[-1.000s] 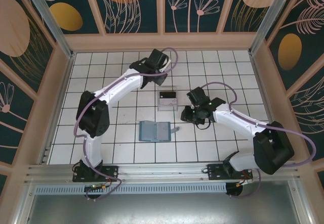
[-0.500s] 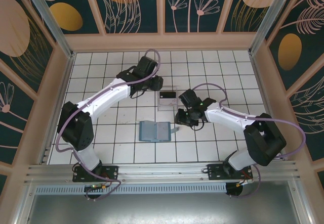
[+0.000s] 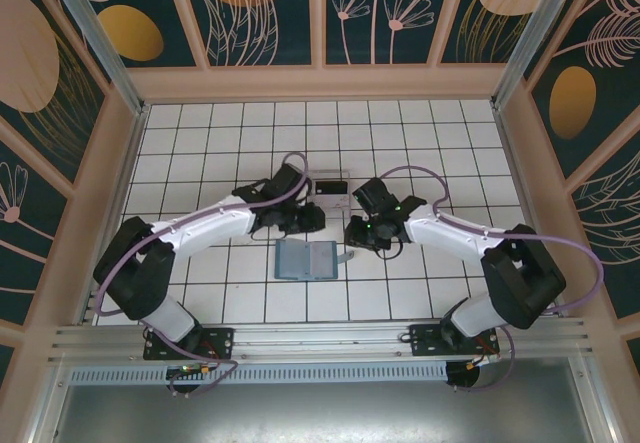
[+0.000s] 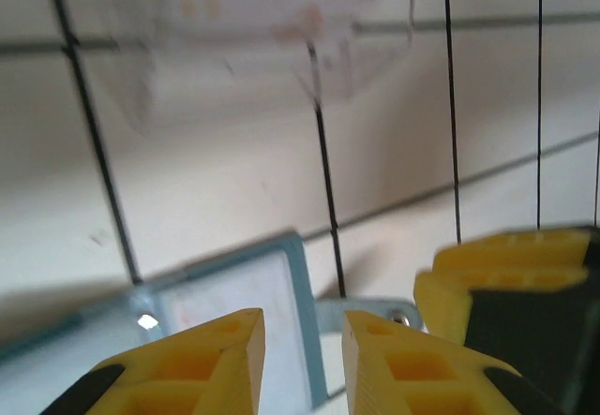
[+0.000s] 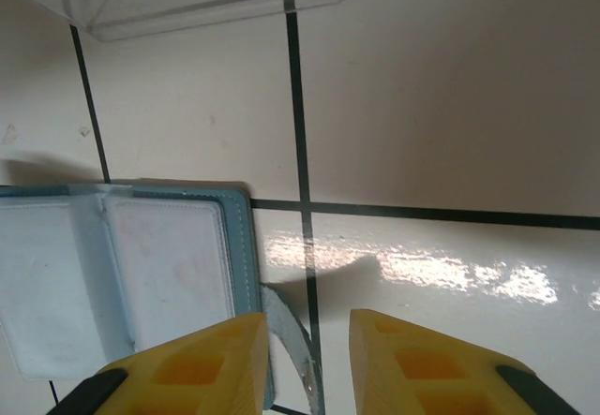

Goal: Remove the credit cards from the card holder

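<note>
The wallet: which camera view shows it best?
Right wrist view: the wallet lies open and sharp, pockets and strap visible. The top view shows it whole but small; the left wrist view, a blurred corner.

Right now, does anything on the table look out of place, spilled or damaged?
Nothing stands out. The wallet lies open and flat, the clear tray sits upright behind it, and nothing is spilled or damaged.

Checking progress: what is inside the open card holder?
The card holder lies open, showing two pale, clear-fronted pockets. Whether anything sits behind those fronts cannot be told; its near edge is hidden by the right gripper.
</note>
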